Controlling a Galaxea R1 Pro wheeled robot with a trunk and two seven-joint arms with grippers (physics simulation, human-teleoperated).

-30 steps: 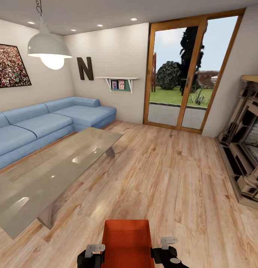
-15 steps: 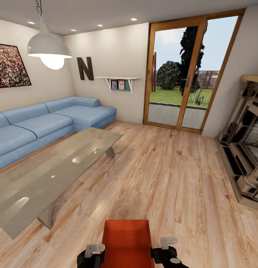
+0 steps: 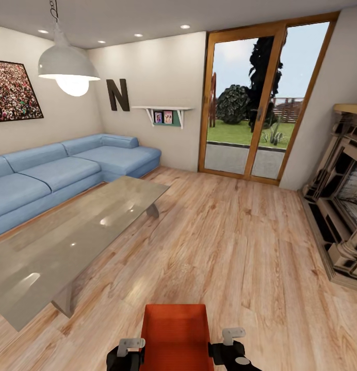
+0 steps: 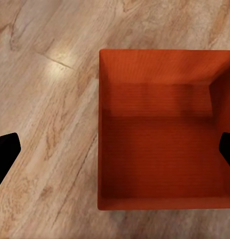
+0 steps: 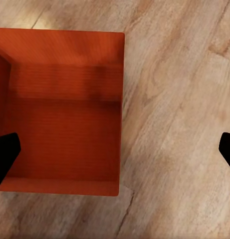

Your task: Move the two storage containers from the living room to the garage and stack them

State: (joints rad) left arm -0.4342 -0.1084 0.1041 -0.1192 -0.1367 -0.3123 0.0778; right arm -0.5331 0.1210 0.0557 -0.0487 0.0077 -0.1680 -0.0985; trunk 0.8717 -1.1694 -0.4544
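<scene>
Red-orange and open-topped, a storage container point(image 3: 174, 335) sits at the bottom edge of the head view, between the left gripper point(image 3: 128, 350) and the right gripper point(image 3: 231, 341); its near end is cut off. That view alone takes in the living room: wood plank floor point(image 3: 235, 242), blue sofa point(image 3: 60, 172), glass table point(image 3: 70, 242), fireplace point(image 3: 343, 196), glass door point(image 3: 261, 103), and a dark letter "N" point(image 3: 118, 95) on the wall.

From the left wrist, the container point(image 4: 162, 129) shows empty, one wall lying between two wide-spread black fingertips point(image 4: 5, 154).

From the right wrist, the container point(image 5: 60, 112) likewise has a wall between parted fingertips point(image 5: 5, 157). Whether either gripper touches the walls I cannot tell.
</scene>
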